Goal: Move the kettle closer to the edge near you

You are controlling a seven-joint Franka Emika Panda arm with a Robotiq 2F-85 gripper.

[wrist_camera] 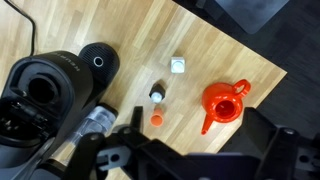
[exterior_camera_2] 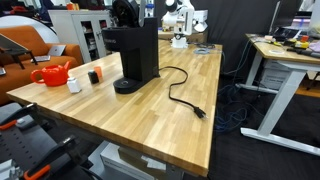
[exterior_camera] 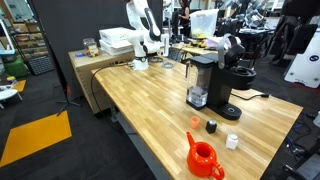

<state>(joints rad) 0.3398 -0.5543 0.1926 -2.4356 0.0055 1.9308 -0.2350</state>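
The small orange-red kettle (exterior_camera: 203, 157) stands upright near a corner of the light-wood tabletop, close to the edge (exterior_camera: 150, 148). It also shows in the other exterior view (exterior_camera_2: 52, 75) and in the wrist view (wrist_camera: 225, 103), with its lid opening facing up. My gripper (wrist_camera: 193, 127) hangs high above the table. Its two dark fingers are wide apart and hold nothing. The kettle lies between and beyond the fingers, well apart from them. The white arm (exterior_camera: 146, 28) stands at the far end of the table, also seen in the exterior view (exterior_camera_2: 180, 20).
A black coffee machine (exterior_camera: 205, 80) (exterior_camera_2: 135, 55) (wrist_camera: 50, 95) stands mid-table, its cord (exterior_camera_2: 180, 95) trailing across the wood. A white cap (wrist_camera: 177, 66), a black cap (wrist_camera: 157, 93) and a small orange cap (wrist_camera: 156, 119) lie between the machine and the kettle.
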